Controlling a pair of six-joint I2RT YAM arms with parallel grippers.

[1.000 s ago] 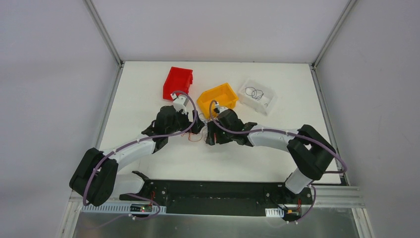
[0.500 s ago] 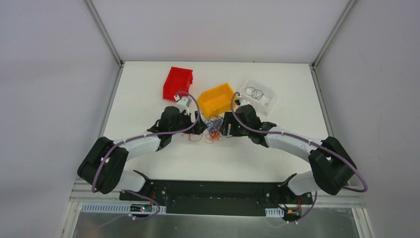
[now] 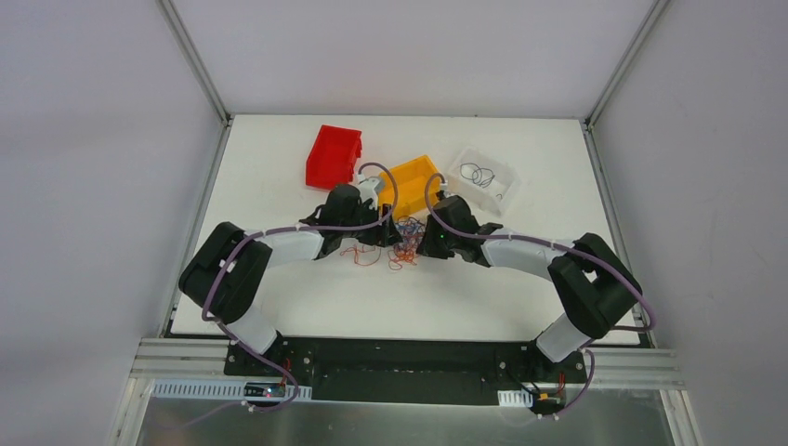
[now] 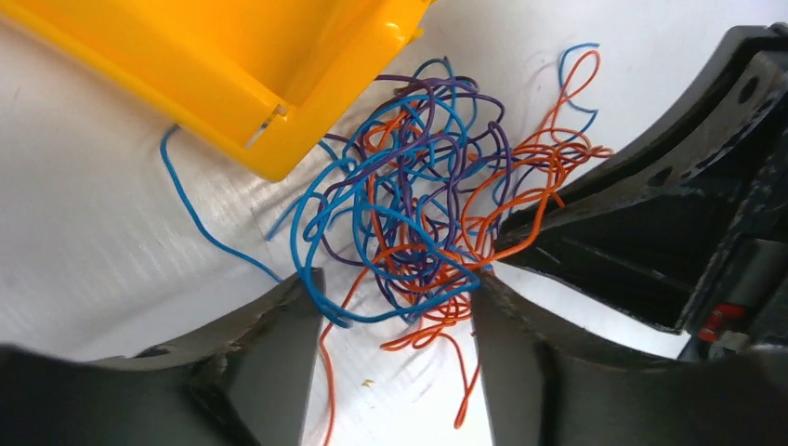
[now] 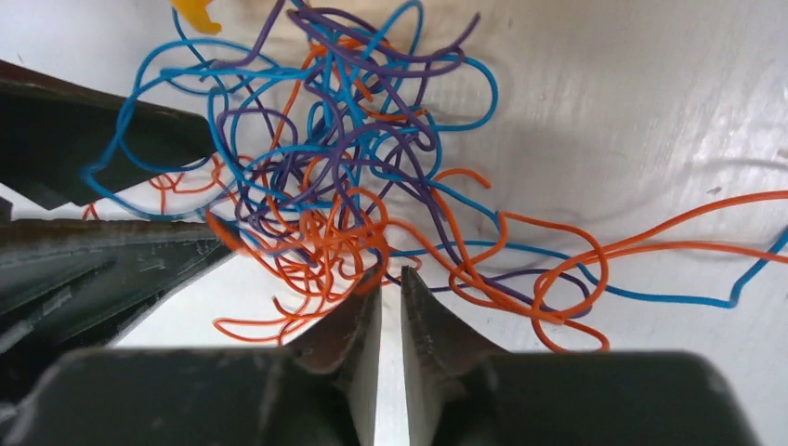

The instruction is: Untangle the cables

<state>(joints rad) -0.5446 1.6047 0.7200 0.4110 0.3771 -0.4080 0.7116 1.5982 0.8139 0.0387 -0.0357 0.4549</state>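
Table (image 3: 269,186): white, matt, faintly glossy in the wrist views. Plain grey walls (image 3: 93,139) on three sides, with metal posts in the far corners.

Both arms reach in from the near edge, elbows bowed outward, wrists meeting mid-table just short of the yellow bin (image 4: 279,74). Red bin (image 3: 333,153) sits to its left, clear bin (image 3: 490,203) to its right (dark loops of wire lie inside it).

Cables (image 3: 403,243) form one loose knot on the table between the two wrists, touching the yellow bin's near corner. They are thin blue, orange and purple strands, looped through one another, with a few orange and blue tails straying out.

Left gripper (image 4: 395,279): black fingers spread wide, the knot's near side lying between them.

Right gripper (image 5: 390,279): fingers drawn almost together, only a narrow slit between them. Orange strands cross the tips; I cannot tell whether any is nipped.
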